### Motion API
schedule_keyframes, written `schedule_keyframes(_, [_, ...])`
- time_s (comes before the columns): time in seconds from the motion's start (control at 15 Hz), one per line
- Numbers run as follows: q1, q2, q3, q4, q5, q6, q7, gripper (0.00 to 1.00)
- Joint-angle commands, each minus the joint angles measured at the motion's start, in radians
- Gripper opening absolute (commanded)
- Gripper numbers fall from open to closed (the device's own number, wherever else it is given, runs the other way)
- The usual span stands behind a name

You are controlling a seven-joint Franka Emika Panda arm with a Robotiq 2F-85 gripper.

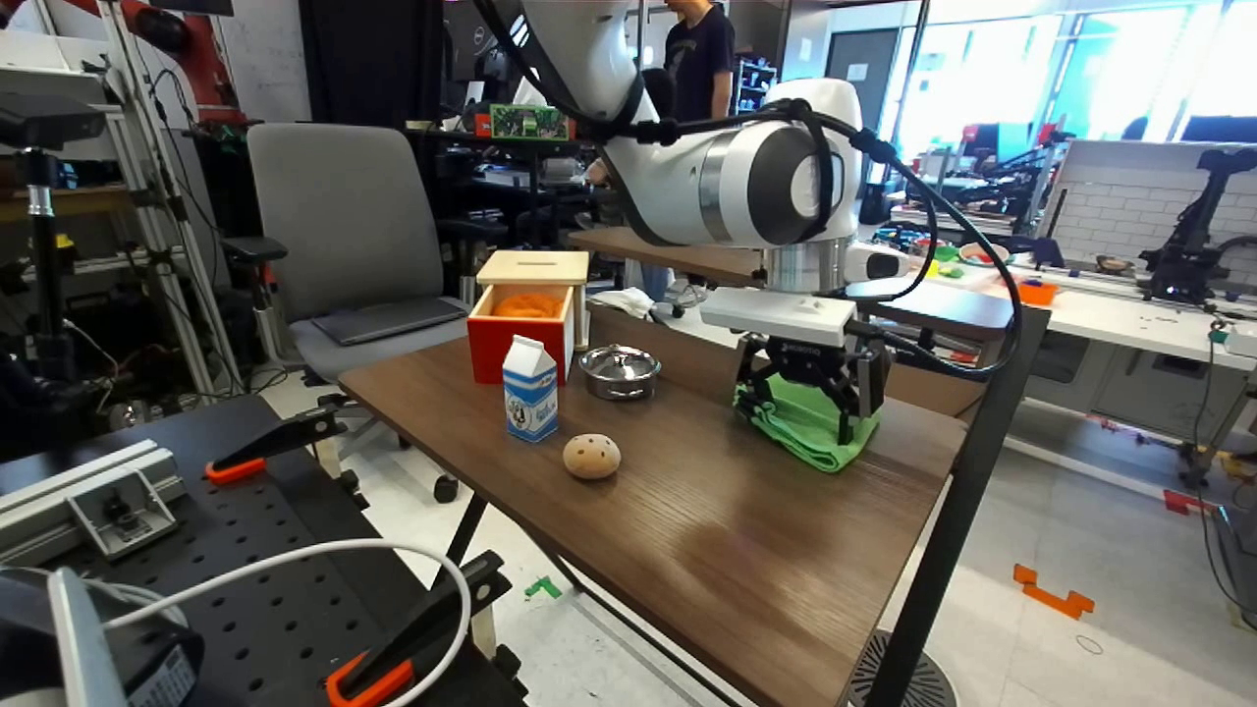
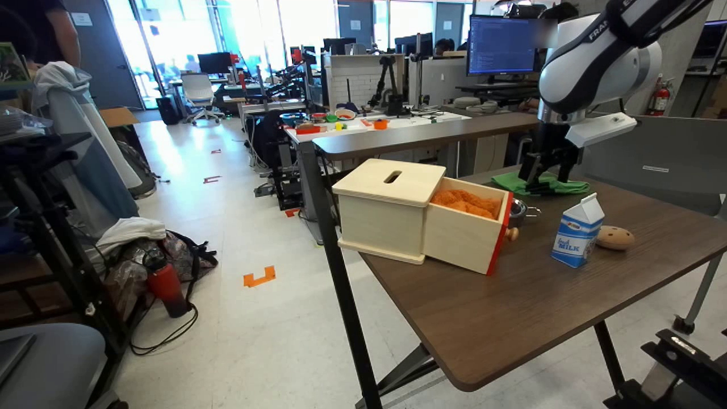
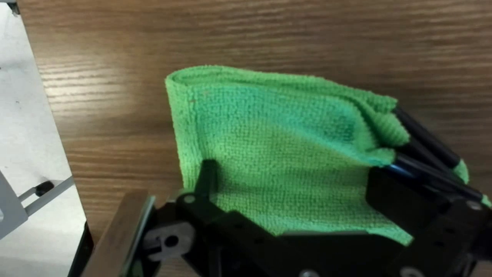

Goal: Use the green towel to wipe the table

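Note:
The green towel (image 1: 810,432) lies folded on the brown table (image 1: 678,530). It shows in both exterior views (image 2: 514,182) and fills the middle of the wrist view (image 3: 276,138). My gripper (image 1: 800,417) points down over the towel, also in an exterior view (image 2: 546,182). In the wrist view the gripper's fingers (image 3: 294,169) stand wide apart, with a broad, uneven stretch of towel between them. The fingertips are at the towel's surface; whether they press on it I cannot tell. Dark rod-like parts (image 3: 426,142) lie by the towel's right edge there, partly covered by it.
A wooden box with a red-fronted open drawer (image 1: 520,339) holds an orange cloth (image 2: 466,203). Near it stand a lidded metal pot (image 1: 620,371) and a milk carton (image 1: 530,391). A round tan object with holes (image 1: 591,457) lies near the table's edge.

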Motion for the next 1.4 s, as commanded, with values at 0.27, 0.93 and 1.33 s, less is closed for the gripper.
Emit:
schedule_keyframes(0.27, [-0.011, 0.031, 0.014, 0.048, 0.016, -0.028, -0.03, 1.0])
schedule_keyframes(0.93, [-0.068, -0.196, 0.031, -0.386, -0.012, 0.143, -0.209, 1.0])
schedule_keyframes(1.33, [-0.114, -0.333, 0.001, -0.639, -0.057, 0.193, -0.326, 1.0])
